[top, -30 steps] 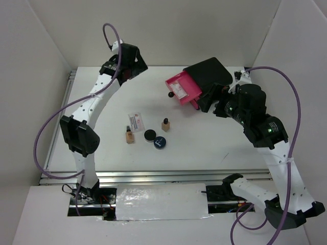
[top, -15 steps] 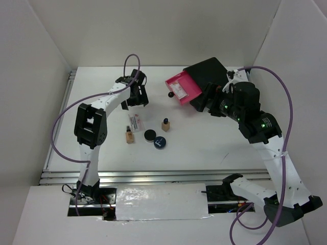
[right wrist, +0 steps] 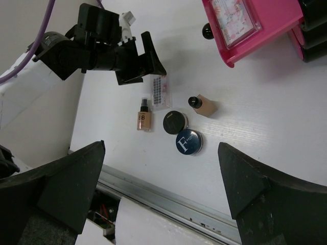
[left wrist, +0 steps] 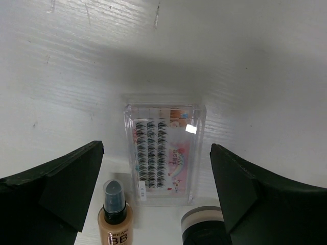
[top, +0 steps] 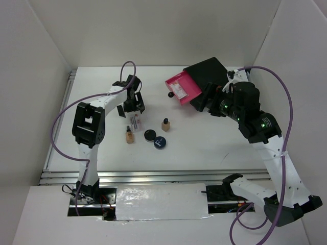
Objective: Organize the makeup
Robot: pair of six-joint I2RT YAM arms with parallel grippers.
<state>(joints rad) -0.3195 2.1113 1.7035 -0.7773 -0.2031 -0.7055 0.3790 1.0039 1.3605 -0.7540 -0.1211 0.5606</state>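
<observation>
At mid-table, over the little cluster of makeup, I have the left gripper (left wrist: 157, 147) hanging with its fingers spread wide, one on each side of a clear lash case (left wrist: 162, 161) and touching nothing. The case lies flat on the table (left wrist: 255, 61). The jaws straddle its narrow width, which I judge to be the only sensible way to pinch something so thin. Just beside its near end are a tan bottle (left wrist: 115, 222), lying down with its cap toward the case, and the black compact (left wrist: 199, 232). Both are close enough that a careless descent could nudge them. From the right wrist view I see the other tan bottle (right wrist: 203, 104) standing upright and the dark-blue compact (right wrist: 189, 141) right against the black one. The right gripper (right wrist: 162, 158) is also wide open and carries nothing. It is held up near the black box (top: 207, 71), whose pink drawer (top: 183, 88) stands pulled out with a matching lash case (right wrist: 232, 18) already inside. I take the drawer as the destination, left open to receive the rest.
</observation>
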